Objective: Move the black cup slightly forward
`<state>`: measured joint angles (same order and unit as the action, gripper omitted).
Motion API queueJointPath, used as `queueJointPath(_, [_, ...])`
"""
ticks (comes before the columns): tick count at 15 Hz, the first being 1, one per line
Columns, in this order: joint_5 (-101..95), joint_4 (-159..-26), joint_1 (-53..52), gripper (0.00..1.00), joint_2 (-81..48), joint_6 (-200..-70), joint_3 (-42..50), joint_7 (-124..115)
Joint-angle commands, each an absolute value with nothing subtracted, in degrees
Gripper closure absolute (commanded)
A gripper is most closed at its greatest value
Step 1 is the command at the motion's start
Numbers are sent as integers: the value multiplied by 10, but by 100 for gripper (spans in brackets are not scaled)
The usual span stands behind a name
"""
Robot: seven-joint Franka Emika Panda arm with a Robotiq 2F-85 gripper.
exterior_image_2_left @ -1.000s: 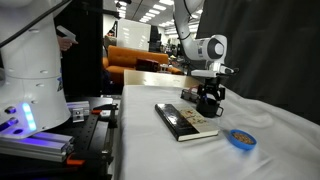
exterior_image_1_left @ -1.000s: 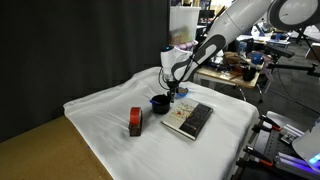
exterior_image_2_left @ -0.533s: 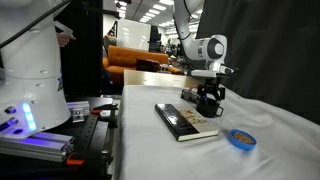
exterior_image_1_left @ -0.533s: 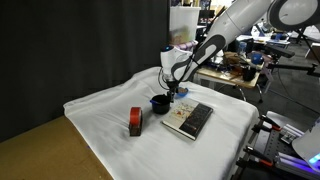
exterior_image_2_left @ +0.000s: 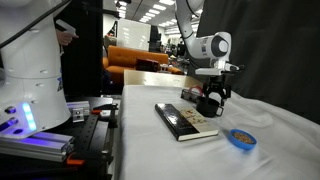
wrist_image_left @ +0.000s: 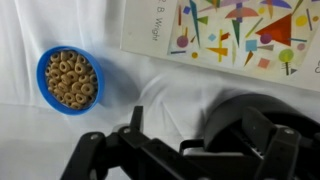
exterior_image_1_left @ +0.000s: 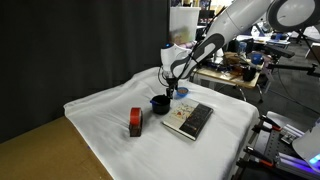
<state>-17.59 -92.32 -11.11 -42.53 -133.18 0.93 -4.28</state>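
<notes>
Hand (exterior_image_2_left: 213,96) hangs wide open above the black cup (exterior_image_2_left: 208,108); the wrist view shows cereal rings (wrist_image_left: 72,80) in the blue dish (wrist_image_left: 42,82).

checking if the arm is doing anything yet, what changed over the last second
The gripper edged slightly upward over the black cup, with its jaws open throughout. Nothing was taken hold of or let go. The black cup, the red block, the book and the blue dish of cereal stayed where they were.
</notes>
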Motion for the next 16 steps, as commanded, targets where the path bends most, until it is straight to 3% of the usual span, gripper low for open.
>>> queueJointPath(1, [-178,-904,-116,0,-439,-1328,15,-44])
queueJointPath(16, [-172,-800,-129,0,-497,-1326,15,-40])
